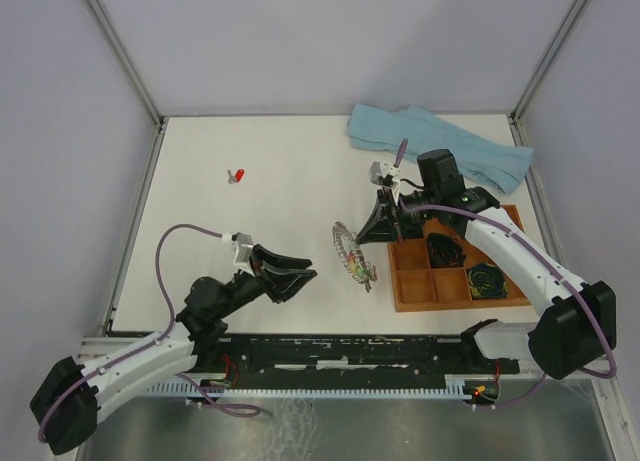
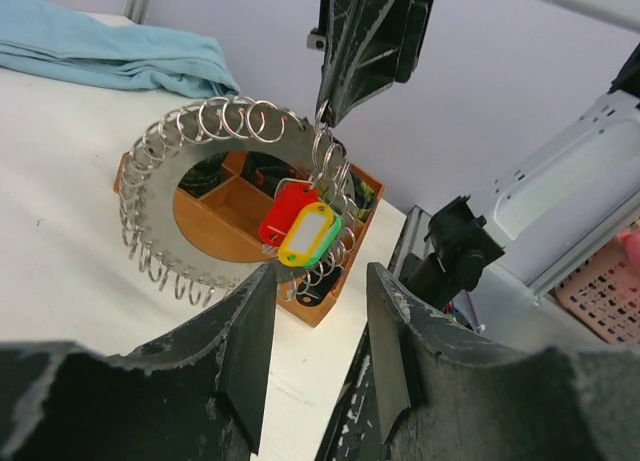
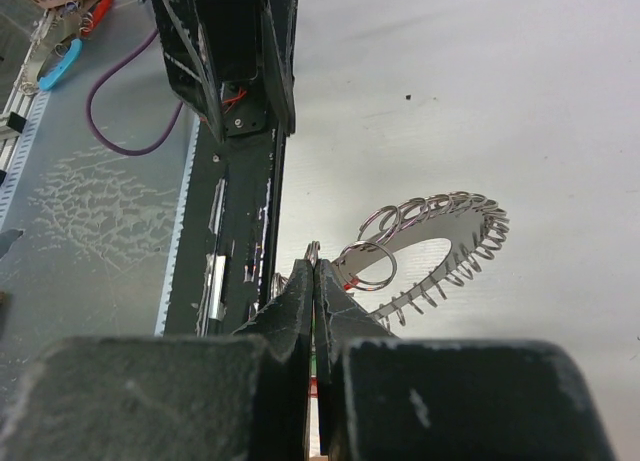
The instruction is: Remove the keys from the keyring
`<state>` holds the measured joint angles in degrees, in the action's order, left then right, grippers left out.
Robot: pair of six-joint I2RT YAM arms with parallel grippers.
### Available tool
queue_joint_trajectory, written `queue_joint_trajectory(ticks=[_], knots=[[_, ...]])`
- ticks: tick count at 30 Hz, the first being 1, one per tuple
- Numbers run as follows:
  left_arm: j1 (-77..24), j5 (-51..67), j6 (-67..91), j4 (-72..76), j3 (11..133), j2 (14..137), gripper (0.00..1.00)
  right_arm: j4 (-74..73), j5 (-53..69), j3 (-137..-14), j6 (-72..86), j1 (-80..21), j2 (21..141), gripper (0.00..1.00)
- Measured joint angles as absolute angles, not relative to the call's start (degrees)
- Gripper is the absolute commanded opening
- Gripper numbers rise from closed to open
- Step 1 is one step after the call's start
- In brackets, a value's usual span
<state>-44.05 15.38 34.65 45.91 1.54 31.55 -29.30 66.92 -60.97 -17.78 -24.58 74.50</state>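
The keyring (image 1: pixel 347 243) is a silvery plate ring fringed with small wire loops, held up on edge off the table. My right gripper (image 1: pixel 385 226) is shut on one of its loops (image 3: pixel 314 249), coming in from above in the left wrist view. Red, yellow and green key tags (image 2: pixel 300 226) hang from the ring's lower right side. My left gripper (image 2: pixel 320 281) stands open just in front of these keys, with nothing between its fingers. It sits left of the ring (image 2: pixel 150 211) in the top view (image 1: pixel 290 276). One red key (image 1: pixel 238 175) lies alone on the table, far left.
A wooden compartment tray (image 1: pixel 460 303) with dark coiled bundles sits right of the ring, directly behind it in the left wrist view. A light blue cloth (image 1: pixel 435 146) lies at the back right. The black rail of the arm bases (image 1: pixel 340 351) runs along the near edge.
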Motion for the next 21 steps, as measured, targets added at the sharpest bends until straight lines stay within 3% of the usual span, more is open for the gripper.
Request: queue_joint_trajectory(ticks=[6, 12, 21], knots=[[-48.05, 11.6, 27.66, 45.58, 4.29, 36.14, 0.49, -29.12, 66.92, -60.97, -16.88, -24.58, 74.41, 0.01], [-48.1, 10.39, 23.88, 45.82, 4.32, 33.12, 0.58, -29.12, 66.89, -60.97, -16.67, -24.53, 74.41, 0.01], [-48.1, 10.96, 21.08, 47.13, 4.23, 33.08, 0.61, -30.17, 67.31, -61.52, -18.0, -24.1, 74.41, 0.01]])
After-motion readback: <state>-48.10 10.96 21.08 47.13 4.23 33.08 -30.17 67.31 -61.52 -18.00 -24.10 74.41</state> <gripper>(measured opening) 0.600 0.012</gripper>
